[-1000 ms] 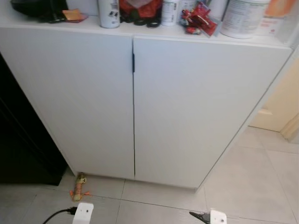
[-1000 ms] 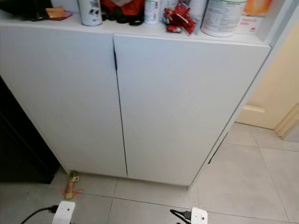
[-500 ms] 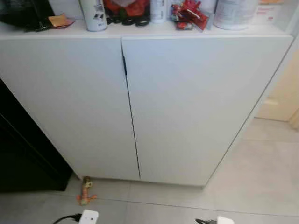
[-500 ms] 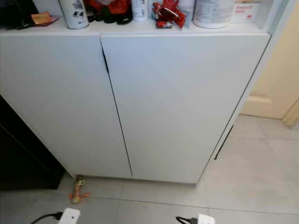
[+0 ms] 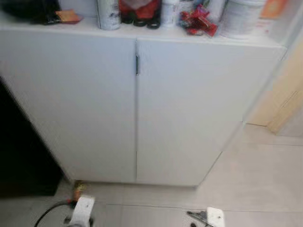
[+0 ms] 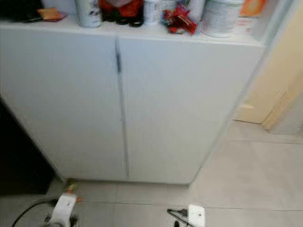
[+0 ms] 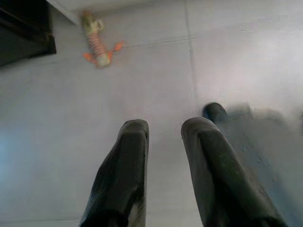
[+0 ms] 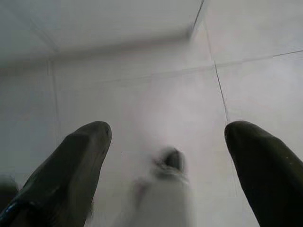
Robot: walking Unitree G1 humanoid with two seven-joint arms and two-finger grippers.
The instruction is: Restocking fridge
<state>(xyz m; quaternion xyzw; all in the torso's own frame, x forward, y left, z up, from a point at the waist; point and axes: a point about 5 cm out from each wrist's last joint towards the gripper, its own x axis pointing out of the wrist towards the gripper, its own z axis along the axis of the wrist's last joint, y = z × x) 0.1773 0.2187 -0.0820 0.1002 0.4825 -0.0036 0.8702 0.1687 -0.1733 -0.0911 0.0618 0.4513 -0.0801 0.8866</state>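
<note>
White two-door cabinet [image 5: 137, 109], doors closed. Left tool [image 7: 163, 142] narrow, right tool [image 8: 165, 142] wide, both empty above tiled floor [image 5: 255, 179].

Both arms hang low, pointing at the floor; the left pincer [image 7: 163, 142] holds its black fingers a narrow gap apart; the right pincer [image 8: 168, 151] has its fingers spread wide, empty.
</note>
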